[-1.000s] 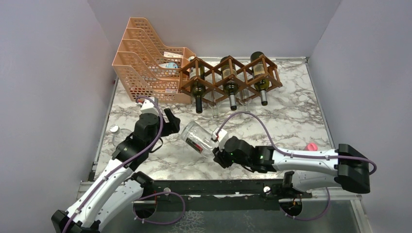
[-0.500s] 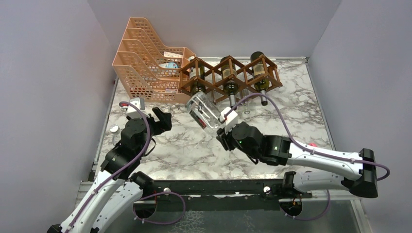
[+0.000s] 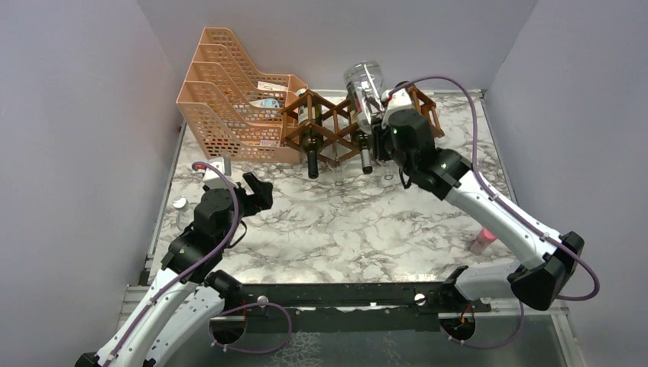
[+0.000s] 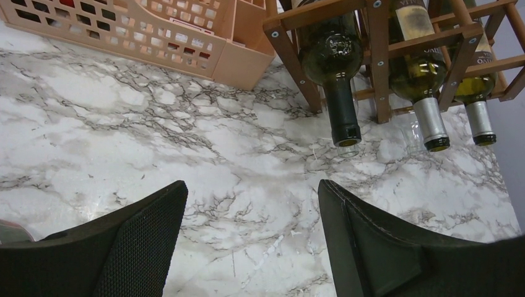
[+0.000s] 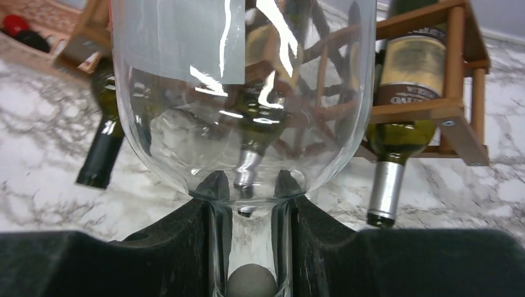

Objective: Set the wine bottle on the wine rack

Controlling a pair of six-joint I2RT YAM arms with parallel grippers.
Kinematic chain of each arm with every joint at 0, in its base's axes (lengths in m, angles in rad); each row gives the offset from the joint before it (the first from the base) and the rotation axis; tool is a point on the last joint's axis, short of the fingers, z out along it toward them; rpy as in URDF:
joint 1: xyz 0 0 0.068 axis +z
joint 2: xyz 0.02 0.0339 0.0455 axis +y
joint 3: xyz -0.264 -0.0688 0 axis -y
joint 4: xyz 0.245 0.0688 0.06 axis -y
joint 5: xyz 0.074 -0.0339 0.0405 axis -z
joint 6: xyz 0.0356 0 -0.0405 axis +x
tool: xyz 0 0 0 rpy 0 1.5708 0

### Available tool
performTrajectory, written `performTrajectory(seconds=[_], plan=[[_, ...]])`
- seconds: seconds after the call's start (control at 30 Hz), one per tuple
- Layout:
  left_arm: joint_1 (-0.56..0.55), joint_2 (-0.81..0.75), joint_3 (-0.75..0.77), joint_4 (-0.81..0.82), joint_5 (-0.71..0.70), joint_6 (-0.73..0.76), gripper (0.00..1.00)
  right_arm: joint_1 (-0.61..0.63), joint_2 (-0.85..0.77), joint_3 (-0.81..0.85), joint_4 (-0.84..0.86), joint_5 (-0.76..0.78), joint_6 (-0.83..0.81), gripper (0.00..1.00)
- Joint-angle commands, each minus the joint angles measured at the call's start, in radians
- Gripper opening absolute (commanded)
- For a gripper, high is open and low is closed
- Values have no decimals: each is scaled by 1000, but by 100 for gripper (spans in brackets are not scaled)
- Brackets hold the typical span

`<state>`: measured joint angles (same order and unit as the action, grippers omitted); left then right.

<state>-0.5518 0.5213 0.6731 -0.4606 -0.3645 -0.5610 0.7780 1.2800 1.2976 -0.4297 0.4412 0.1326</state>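
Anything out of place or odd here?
Nothing spilled or broken. The right gripper holds a clear bottle by its neck, tilted over the wine rack, where three dark bottles lie. A small round thing sits near the left edge of the table.

The top camera is looking down from above and behind, taking in the whole table. Both wrist cameras are peering from well above the table (the right one nearest) at the wine rack, sitting upper centre overhead.
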Motion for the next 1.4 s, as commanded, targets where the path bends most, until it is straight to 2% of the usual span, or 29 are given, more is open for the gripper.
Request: performTrajectory(seconds=[0.0, 0.17, 0.4, 0.73, 1.03, 1.17, 1.37], plan=[[-1, -11, -25, 20, 46, -7, 83, -130, 30, 165, 54, -92, 50, 1], [-1, 2, -42, 48, 72, 3, 85, -255, 107, 268, -32, -170, 86, 1], [-2, 17, -69, 97, 97, 20, 89, -332, 222, 362, -121, -213, 109, 1], [-2, 11, -94, 113, 125, 23, 90, -361, 360, 445, -196, -196, 133, 1], [-1, -4, -101, 114, 130, 23, 90, -361, 378, 432, -234, -174, 148, 2], [-2, -4, -101, 113, 130, 25, 90, -361, 383, 422, -235, -179, 149, 13], [-2, -5, -102, 114, 130, 25, 90, -361, 352, 354, -212, -220, 169, 44]])
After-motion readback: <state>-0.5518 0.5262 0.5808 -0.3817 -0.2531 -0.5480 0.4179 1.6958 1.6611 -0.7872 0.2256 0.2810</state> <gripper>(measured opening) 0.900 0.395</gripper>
